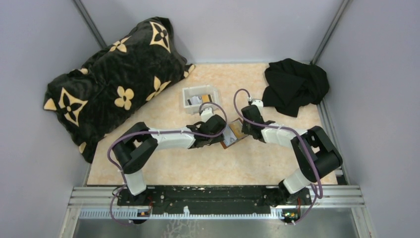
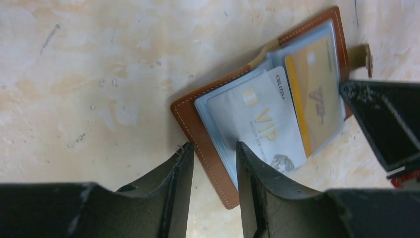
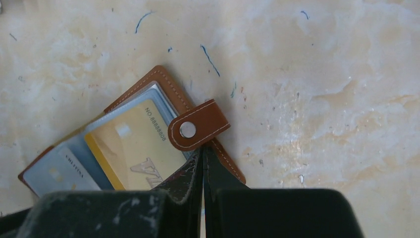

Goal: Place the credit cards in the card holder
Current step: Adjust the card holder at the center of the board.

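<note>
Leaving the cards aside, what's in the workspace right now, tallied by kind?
Patterned cushion: 1
Black cloth: 1
White tray: 1
Brown leather card holder: 1
Total: 4

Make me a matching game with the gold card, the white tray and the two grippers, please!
Things:
1. gold card
2. white tray
3. left gripper
4. right gripper

Matches:
A. shut
B. open
C. tucked inside the card holder
D. farther back than both grippers

Pairs: 1-C, 2-D, 3-B, 4-A
</note>
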